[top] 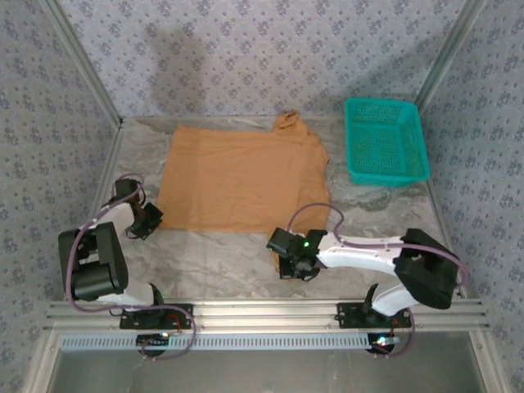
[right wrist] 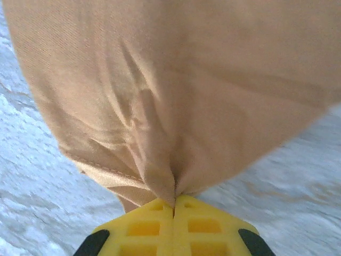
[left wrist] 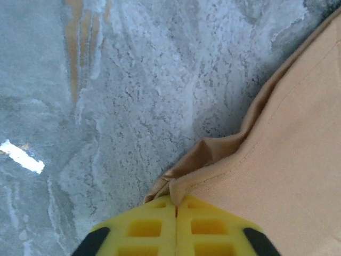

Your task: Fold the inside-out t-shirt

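The inside-out t-shirt (top: 241, 176), plain orange-tan, lies spread on the marble table (top: 221, 266), its hem toward the left. My left gripper (top: 154, 218) is at the shirt's near left corner. In the left wrist view its yellow fingers (left wrist: 154, 224) are shut, pinching a fold of the t-shirt's hem (left wrist: 277, 160). My right gripper (top: 291, 237) is at the shirt's near sleeve. In the right wrist view its yellow fingers (right wrist: 202, 226) are shut on a bunched pleat of the t-shirt (right wrist: 170, 96), which fans out away from the tips.
A teal mesh basket (top: 385, 141) stands at the back right, just beside the shirt's far sleeve. Patterned walls close in the left, back and right sides. Bare marble lies between the shirt's near side edge and the arm bases.
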